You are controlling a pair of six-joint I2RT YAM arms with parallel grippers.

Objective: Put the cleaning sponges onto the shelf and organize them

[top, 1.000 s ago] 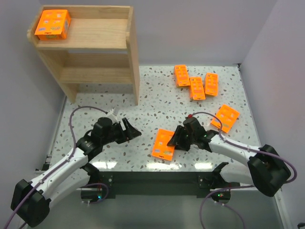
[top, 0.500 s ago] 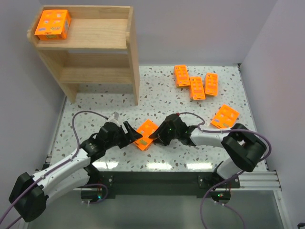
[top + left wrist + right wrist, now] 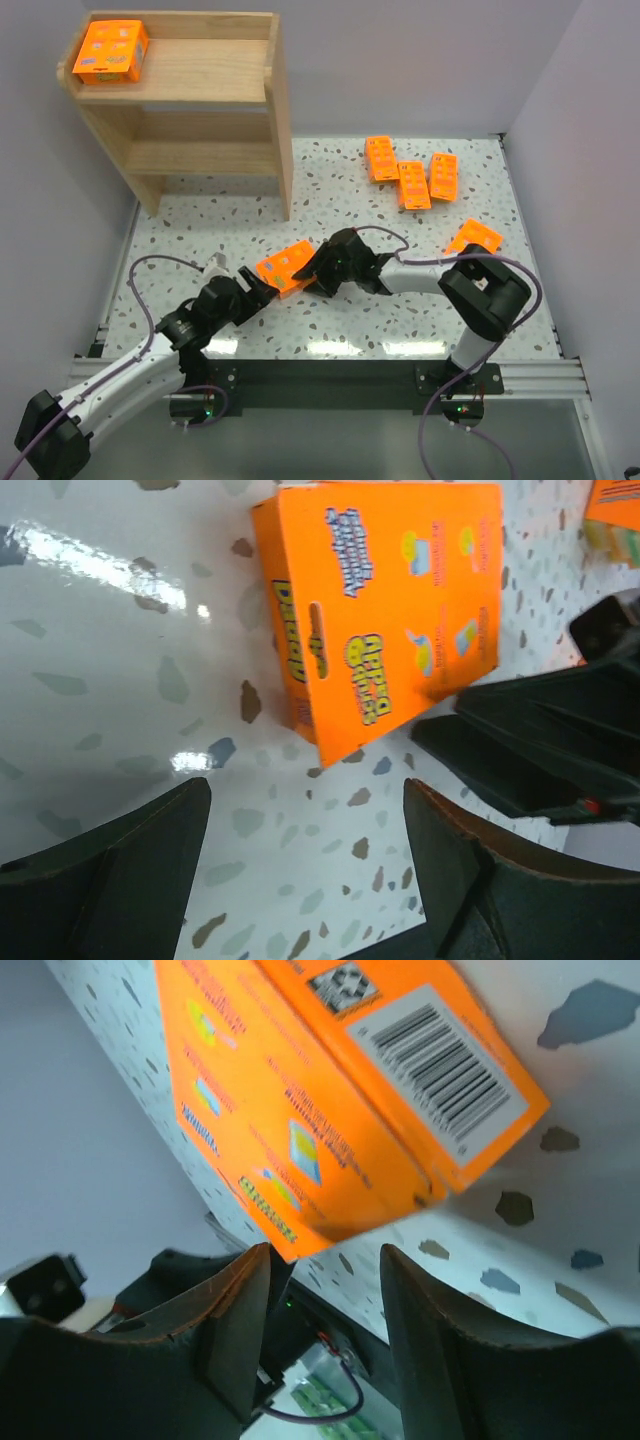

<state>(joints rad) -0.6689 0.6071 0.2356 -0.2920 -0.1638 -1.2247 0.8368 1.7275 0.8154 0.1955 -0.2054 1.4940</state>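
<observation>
**Handover to the left arm, I am judging**

I am watching one sponge pack sitting between both claws, by the worktop's near edge. The left gripper is gaping, empty. Whether the right gripper is pinching it, I cannot tell. I am planning on centring the left jaws before closing. Only overhead is showing the shelf; only the right wrist, the barcode.

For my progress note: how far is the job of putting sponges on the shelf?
Done: one sponge pack sits on the shelf's top tier. In hand: a second pack lies between the open left gripper and the right gripper; whether it is gripped is unclear. Remaining: four packs lie on the table.
</observation>
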